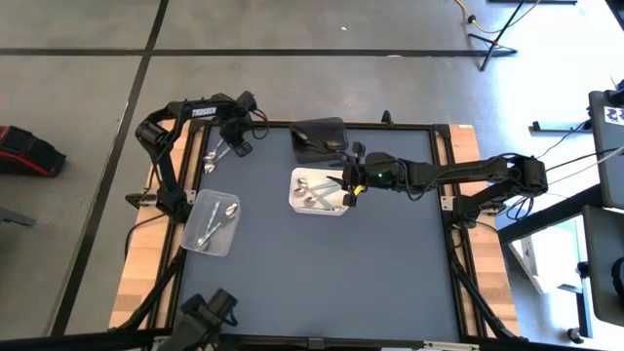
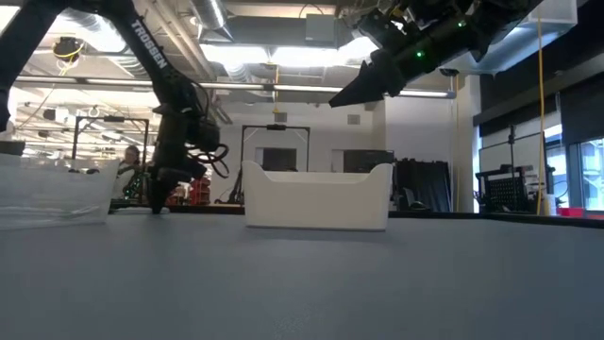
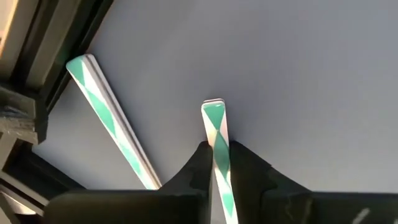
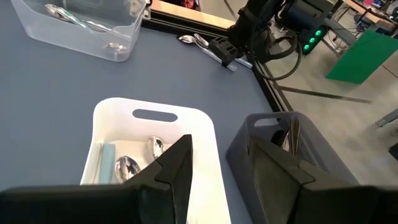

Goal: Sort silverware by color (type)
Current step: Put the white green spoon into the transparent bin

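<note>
Left hand (image 1: 234,145) is down at the table's (image 1: 322,263) far-left corner, closed on a spoon handle (image 3: 215,134) to lift it for sorting; another spoon (image 3: 106,112) lies beside. Right hand (image 4: 217,165) hovers open and empty over the white tray (image 1: 297,200) holding more spoons (image 1: 317,191)

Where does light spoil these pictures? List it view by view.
Left wrist view: the spoon handle in the left tool has a green and white pattern, not glare. Low view: bright ceiling lights leave the left arm and right arm as dark silhouettes. Right wrist view: highlights on the spoons in the white tray.
</note>
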`<state>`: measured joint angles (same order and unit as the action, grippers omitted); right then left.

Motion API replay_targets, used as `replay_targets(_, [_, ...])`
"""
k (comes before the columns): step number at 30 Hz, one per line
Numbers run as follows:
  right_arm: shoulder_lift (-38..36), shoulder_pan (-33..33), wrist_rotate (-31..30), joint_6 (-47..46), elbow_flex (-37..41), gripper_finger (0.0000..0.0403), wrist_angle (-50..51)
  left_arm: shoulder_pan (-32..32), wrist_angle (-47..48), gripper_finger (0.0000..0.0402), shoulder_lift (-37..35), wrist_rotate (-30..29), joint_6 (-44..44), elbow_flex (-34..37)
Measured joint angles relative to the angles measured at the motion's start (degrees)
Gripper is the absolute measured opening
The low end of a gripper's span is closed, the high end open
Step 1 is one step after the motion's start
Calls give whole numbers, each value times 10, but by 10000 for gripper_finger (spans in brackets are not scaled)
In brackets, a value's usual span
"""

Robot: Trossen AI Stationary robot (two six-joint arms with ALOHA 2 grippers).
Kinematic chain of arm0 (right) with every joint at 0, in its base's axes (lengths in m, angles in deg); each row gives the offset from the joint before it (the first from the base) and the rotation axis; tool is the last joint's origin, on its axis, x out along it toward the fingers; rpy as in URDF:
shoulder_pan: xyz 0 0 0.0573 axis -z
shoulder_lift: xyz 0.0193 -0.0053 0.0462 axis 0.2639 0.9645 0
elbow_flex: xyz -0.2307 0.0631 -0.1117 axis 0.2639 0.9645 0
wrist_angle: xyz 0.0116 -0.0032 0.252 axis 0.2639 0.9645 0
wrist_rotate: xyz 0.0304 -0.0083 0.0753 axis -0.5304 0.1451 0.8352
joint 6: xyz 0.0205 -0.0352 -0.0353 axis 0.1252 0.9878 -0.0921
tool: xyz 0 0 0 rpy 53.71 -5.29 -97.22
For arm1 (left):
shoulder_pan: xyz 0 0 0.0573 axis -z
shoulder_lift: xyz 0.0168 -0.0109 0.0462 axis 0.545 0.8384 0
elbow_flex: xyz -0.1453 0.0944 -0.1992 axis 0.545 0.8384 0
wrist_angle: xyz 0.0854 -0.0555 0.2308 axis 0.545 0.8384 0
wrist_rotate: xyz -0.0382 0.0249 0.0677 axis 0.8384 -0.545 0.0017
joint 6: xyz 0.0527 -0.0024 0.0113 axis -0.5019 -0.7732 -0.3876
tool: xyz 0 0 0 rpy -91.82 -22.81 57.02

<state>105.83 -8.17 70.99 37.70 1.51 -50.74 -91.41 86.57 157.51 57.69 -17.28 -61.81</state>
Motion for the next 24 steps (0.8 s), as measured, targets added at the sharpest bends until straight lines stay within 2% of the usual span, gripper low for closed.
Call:
replay_targets(7, [0, 0, 0, 2, 0, 144, -5, 21, -2, 35, 2, 0, 7, -18])
replay_targets(10, [0, 0, 0, 4, 0, 144, -4, 37, -18, 34, -13, 27, 11, -23])
replay_targets(13, [0, 0, 0, 11, 0, 144, -4, 58, -20, 33, -52, 38, 22, -24])
replay_targets(17, [0, 0, 0, 8, 0, 144, 1, 91, -15, 37, -118, 22, 55, -24])
replay_targets(24, [0, -4, 0, -36, 0, 144, 35, 195, 11, 36, -266, 17, 134, -25])
